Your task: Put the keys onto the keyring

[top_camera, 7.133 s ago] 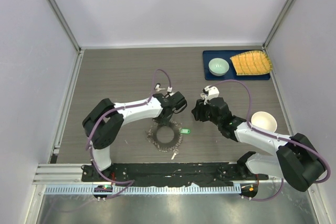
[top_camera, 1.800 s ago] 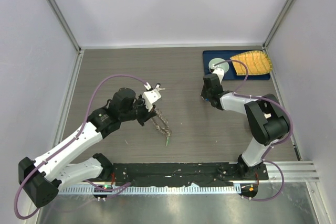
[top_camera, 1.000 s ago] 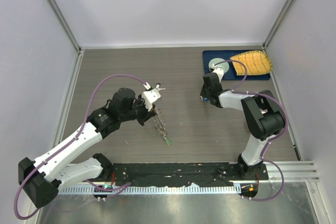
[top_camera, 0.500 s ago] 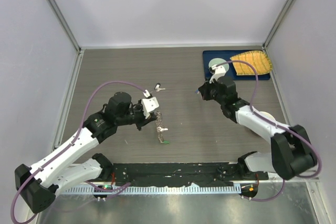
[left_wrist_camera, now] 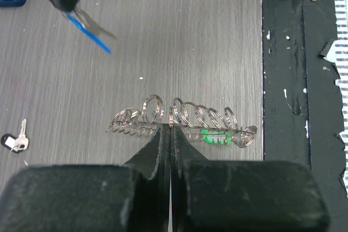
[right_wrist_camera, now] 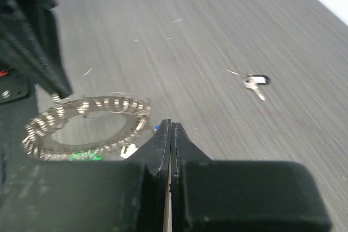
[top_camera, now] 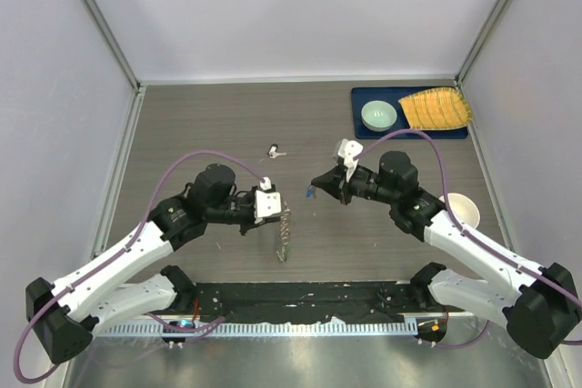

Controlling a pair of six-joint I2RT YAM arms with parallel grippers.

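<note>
Right fingers (right_wrist_camera: pixel 156 149) swung nearer, pinching blue key (left_wrist_camera: pixel 90 35), left fingers (left_wrist_camera: pixel 157 150) clamp bristly keyring (top_camera: pixel 285 232) (green-tagged)

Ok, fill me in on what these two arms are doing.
The left gripper is shut on the keyring and holds it up on edge over the table. A green key hangs on the ring. The right gripper pinches the blue key close to the ring, not yet threaded on. A dark-headed key lies loose on the table farther back.
</note>
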